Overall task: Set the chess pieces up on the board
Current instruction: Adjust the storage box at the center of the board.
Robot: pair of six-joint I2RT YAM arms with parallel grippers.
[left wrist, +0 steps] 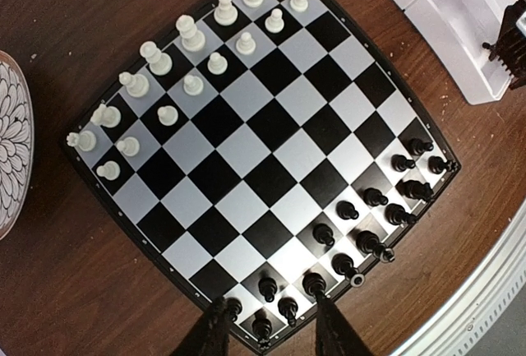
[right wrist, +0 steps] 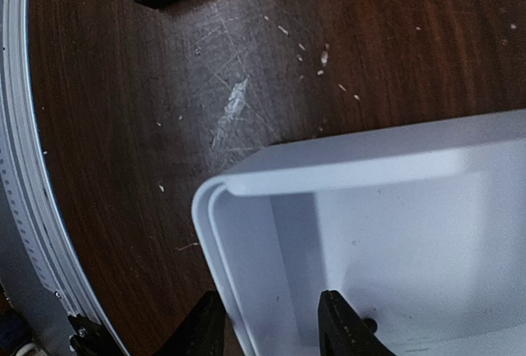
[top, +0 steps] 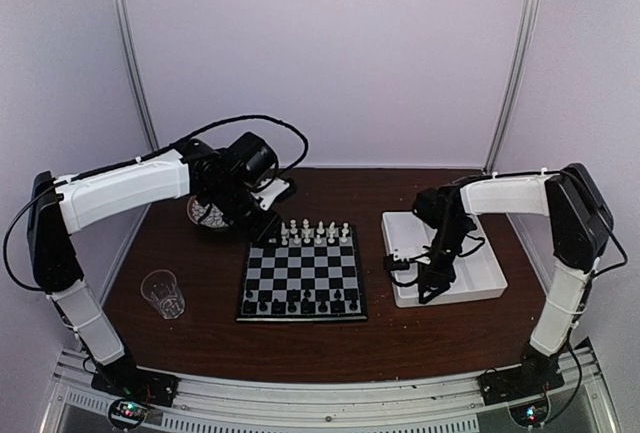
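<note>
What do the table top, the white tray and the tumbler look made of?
The table top looks like dark wood or wood-look laminate, semi-gloss, with grain and pale scratches. The tray is probably moulded plastic: smooth white, rounded rim. The tumbler is clear glass or plastic; which, I cannot tell.

Plate (left wrist: 12, 150) half beyond frame edge

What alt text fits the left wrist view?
A chessboard from above: white pieces in two rows along its upper-left edge, black pieces along its lower-right edge. The left gripper hangs open at the bottom; a patterned plate peeks in left, a white tray top right.
</note>
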